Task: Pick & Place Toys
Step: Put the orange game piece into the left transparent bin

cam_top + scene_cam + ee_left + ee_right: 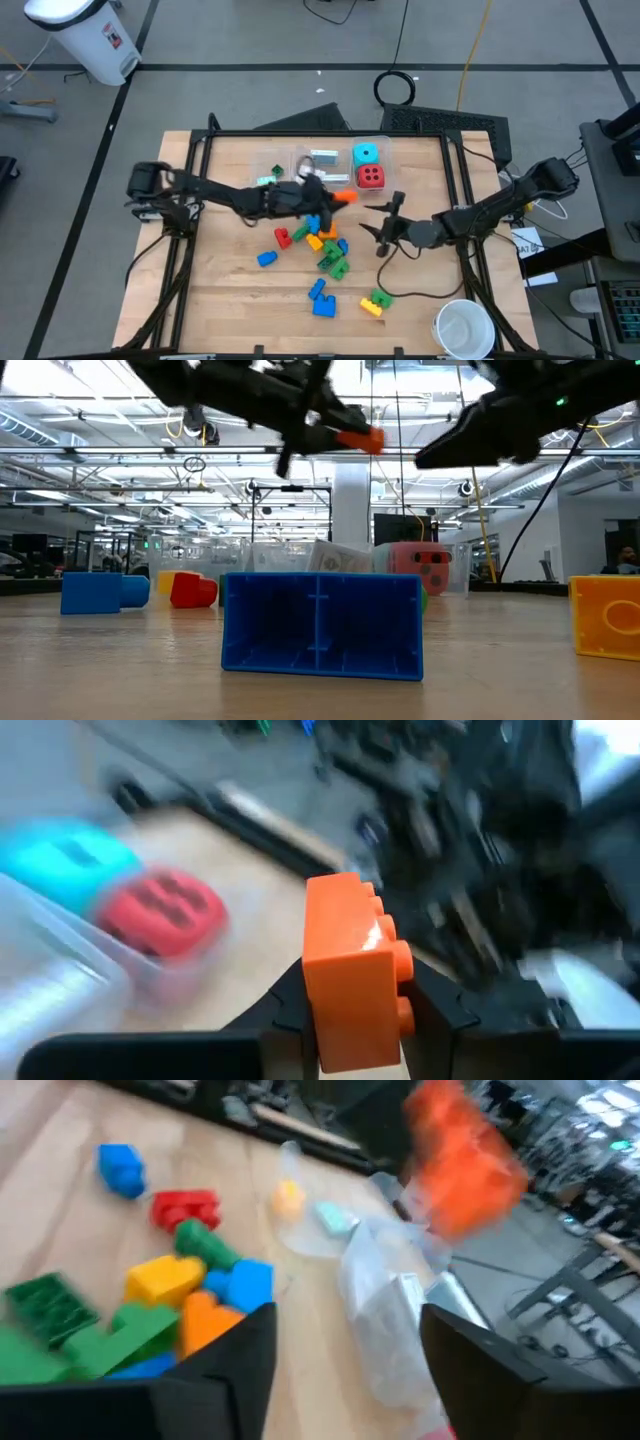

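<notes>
An orange brick [355,975] is clamped between the fingers of the left gripper [345,196] and is held up in the air above the table [230,290], near the clear bin [345,152] where the red die [371,177] and the cyan die [366,154] are kept, so this looks like the carry step of a pick and place, with the drop not yet made. The right gripper [383,232] is held just beside it, empty, with its fingers spread apart, and it looks like a handover spot, though that is only a guess. What seems to be called for next is the brick being lined up over a bin and let go cleanly, without the other arm being bumped. The brick itself is seen as a bright orange block with round studs along one side, gripped by that side and the one opposite. The rest of the toys, a heap of blue, green, red, orange and yellow bricks [322,247], are left loose on the wood, with a white cup [464,328] near the table's corner
</notes>
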